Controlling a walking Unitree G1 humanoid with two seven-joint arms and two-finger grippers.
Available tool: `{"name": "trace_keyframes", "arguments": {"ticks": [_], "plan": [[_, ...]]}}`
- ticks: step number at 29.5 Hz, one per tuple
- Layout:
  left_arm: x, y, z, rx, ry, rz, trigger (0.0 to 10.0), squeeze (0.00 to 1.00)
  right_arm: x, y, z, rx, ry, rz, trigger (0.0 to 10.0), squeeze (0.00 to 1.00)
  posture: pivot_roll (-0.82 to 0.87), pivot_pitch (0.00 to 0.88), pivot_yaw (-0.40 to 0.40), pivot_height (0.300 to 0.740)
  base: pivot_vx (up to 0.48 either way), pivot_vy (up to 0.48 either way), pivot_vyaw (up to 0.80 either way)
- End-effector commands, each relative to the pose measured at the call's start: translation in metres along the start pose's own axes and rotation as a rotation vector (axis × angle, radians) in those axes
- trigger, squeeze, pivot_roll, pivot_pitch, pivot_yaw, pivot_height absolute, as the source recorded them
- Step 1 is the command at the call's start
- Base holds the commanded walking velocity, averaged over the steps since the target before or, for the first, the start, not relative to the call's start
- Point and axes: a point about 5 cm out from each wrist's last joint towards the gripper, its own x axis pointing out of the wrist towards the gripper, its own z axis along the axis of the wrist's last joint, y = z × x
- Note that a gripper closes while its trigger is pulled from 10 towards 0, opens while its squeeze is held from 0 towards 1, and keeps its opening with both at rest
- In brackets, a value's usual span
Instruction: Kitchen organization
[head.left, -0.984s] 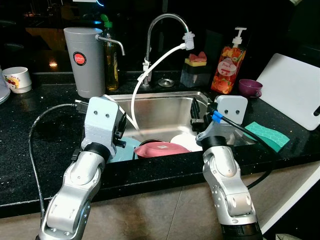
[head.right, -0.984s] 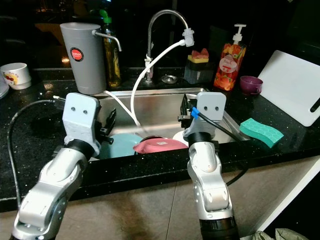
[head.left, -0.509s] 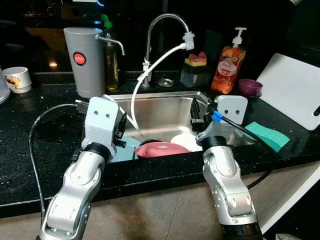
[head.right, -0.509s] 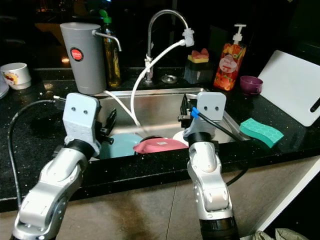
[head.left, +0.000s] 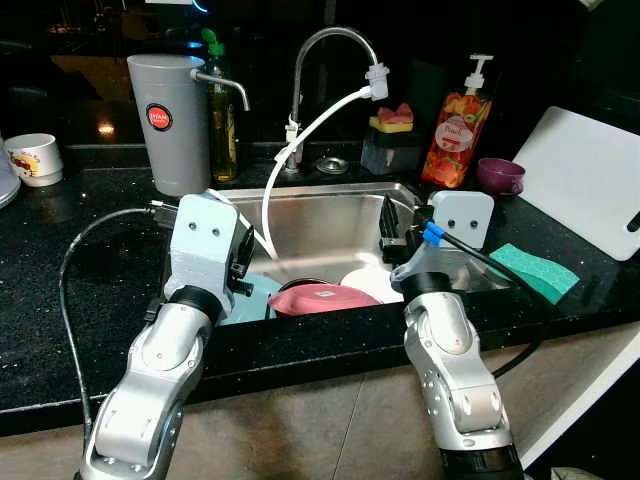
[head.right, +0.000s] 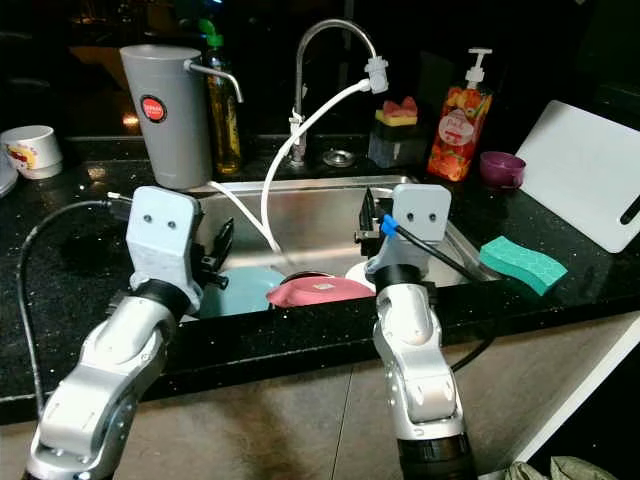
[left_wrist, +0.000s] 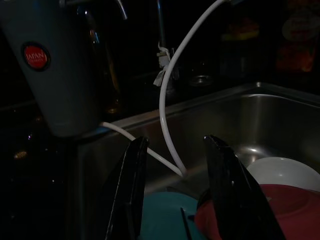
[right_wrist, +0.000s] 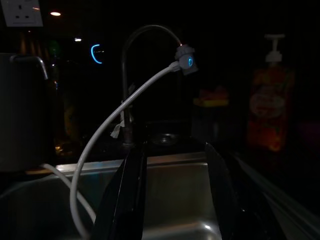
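Observation:
The steel sink (head.left: 330, 222) holds a red dish (head.left: 320, 298), a teal plate (head.right: 240, 290) on its left and a white plate (head.left: 368, 283) on its right. My left gripper (left_wrist: 177, 200) hovers open over the sink's front left, above the teal plate (left_wrist: 165, 220) and the red dish (left_wrist: 270, 215). My right gripper (right_wrist: 172, 200) is open too, held above the sink's right side and pointing toward the faucet (right_wrist: 145, 35). Neither holds anything. A white hose (head.left: 300, 140) runs from the faucet (head.left: 325, 45) down into the basin.
On the black counter stand a grey canister (head.left: 168, 120), an oil bottle (head.left: 222, 110), a sponge holder (head.left: 390, 135), a soap dispenser (head.left: 458, 125) and a purple cup (head.left: 500, 175). A green sponge (head.left: 535, 270) and white cutting board (head.left: 585, 180) lie right; a mug (head.left: 32, 158) sits far left.

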Motion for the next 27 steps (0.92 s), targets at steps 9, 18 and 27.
{"name": "trace_keyframes", "arguments": {"ticks": [9,18,27], "plan": [[0.019,0.0,-0.04,-0.094,0.084,0.107,10.0,0.0,-0.012,-0.015,-0.032,-0.017,0.134,-0.04,10.0,0.0,0.1,0.042,-0.068,0.74,0.0,0.0,0.0],[0.029,-0.012,-0.04,-0.039,0.053,0.047,10.0,0.0,-0.026,-0.038,-0.049,-0.008,0.179,-0.117,10.0,0.0,0.11,0.009,-0.045,0.74,0.0,0.0,0.0],[0.003,-0.003,-0.072,-0.182,0.109,0.044,10.0,0.0,-0.032,-0.034,-0.062,0.043,0.213,-0.104,10.0,0.0,0.13,0.01,-0.082,0.74,0.0,0.0,0.0]]}}
